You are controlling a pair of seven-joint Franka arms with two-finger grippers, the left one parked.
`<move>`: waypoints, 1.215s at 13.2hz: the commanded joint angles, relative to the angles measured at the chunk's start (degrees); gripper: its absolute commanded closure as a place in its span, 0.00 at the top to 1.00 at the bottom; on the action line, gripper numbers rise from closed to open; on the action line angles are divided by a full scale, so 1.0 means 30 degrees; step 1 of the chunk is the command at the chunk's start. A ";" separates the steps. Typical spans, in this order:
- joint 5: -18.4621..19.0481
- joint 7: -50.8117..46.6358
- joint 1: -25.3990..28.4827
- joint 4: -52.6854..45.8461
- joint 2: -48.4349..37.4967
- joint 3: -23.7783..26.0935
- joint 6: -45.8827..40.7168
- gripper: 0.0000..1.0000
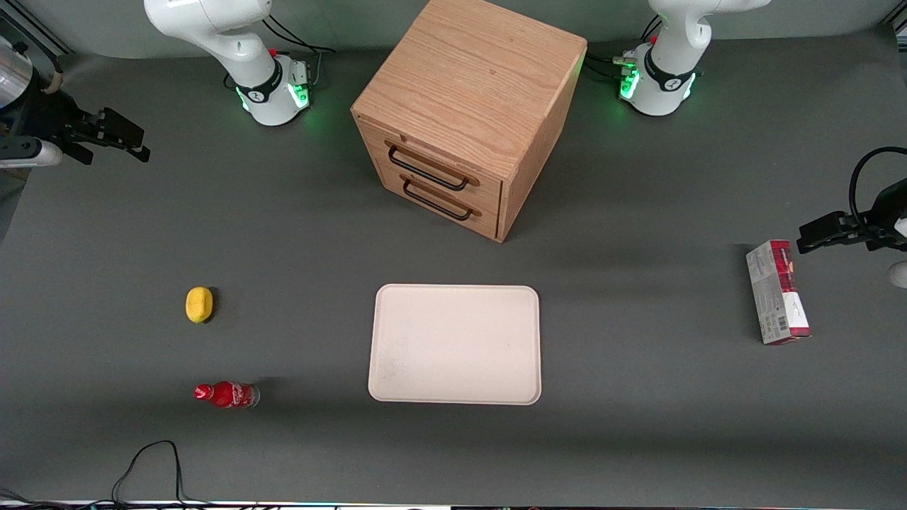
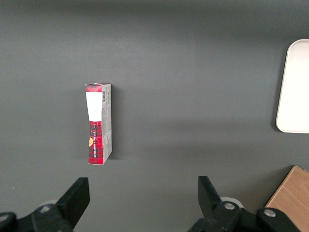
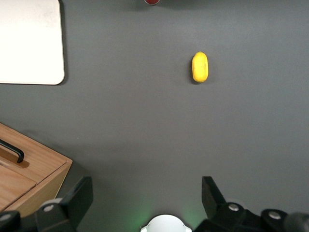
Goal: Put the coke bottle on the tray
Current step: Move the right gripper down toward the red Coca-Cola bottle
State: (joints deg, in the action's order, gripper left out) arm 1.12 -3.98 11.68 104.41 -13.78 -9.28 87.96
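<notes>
Coke bottle (image 1: 227, 394) is lying on its side on the grey table (image 1: 283, 234), toward the working arm's end and close to the edge nearest the front camera, its red cap pointing away from the tray (image 1: 455, 344). Nothing is touching it. The tray is sitting flat in the middle of the table, well apart from the bottle and bare on top, in front of the wooden drawer cabinet (image 1: 468, 113), whose two black handles are facing it. A yellow lemon-like object (image 1: 199, 304) is resting farther from the front camera than the bottle, with a clear gap between the two. The gripper (image 1: 131, 142) is hanging high at the working arm's edge of the table, well apart from bottle, lemon and tray; in its wrist view both black fingers (image 3: 79, 195) are standing wide apart with only bare table between them, holding nothing. A red-and-grey carton (image 1: 777, 292) is lying toward the parked arm's end.
</notes>
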 commanded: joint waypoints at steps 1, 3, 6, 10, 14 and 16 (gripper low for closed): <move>0.0506 -0.0519 -0.0025 -0.0524 0.0434 0.0105 -0.0168 1.00; 0.0361 -0.0316 -0.0054 -0.2590 0.2151 0.0076 -0.0141 1.00; 0.0214 0.0096 -0.0201 -0.8329 0.7213 -0.0070 -0.0170 1.00; -0.1105 0.0939 -0.0902 -1.3665 1.3105 -0.0276 0.0123 1.00; -0.2449 0.2554 -0.1460 -1.6668 1.7334 -0.0334 0.2133 1.00; -0.2540 0.2995 -0.1460 -1.6522 1.8302 -0.0334 0.3866 1.00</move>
State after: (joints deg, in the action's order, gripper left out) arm -4.70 2.56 7.41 58.85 37.31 -9.72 97.59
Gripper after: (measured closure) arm 0.000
